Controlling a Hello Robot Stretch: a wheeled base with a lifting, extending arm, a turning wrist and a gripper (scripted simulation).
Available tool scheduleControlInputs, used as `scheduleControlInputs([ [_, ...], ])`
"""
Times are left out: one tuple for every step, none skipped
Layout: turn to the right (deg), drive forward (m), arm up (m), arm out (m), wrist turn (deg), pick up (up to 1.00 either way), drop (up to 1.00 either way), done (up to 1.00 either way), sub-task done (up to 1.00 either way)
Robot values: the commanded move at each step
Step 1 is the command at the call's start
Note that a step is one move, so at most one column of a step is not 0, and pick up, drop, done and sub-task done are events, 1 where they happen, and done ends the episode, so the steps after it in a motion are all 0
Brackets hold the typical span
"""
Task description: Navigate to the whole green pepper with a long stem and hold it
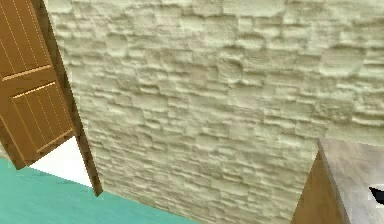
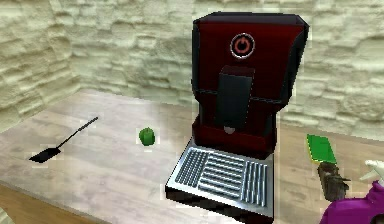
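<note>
A small round green thing (image 2: 147, 137), which fits a green pepper, lies on the pale wooden countertop (image 2: 100, 170). No stem can be made out on it. It sits between a black spatula (image 2: 66, 142) and a big dark red coffee machine (image 2: 240, 90).
The coffee machine's ribbed metal drip tray (image 2: 220, 180) juts toward the counter's near edge. A flat green thing (image 2: 320, 147), a small dark object (image 2: 330, 180) and a purple shape (image 2: 352, 212) lie at the right. Ahead are a stone wall (image 1: 220, 90), an open wooden door (image 1: 35, 80), teal floor (image 1: 60, 205) and a counter corner (image 1: 345, 185).
</note>
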Motion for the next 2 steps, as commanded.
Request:
scheduleControlInputs([
  [0.0,0.00,0.38,0.00,0.0,0.00,0.00,0.00,0.00],
  [0.0,0.00,0.00,0.32,0.0,0.00,0.00,0.00,0.00],
])
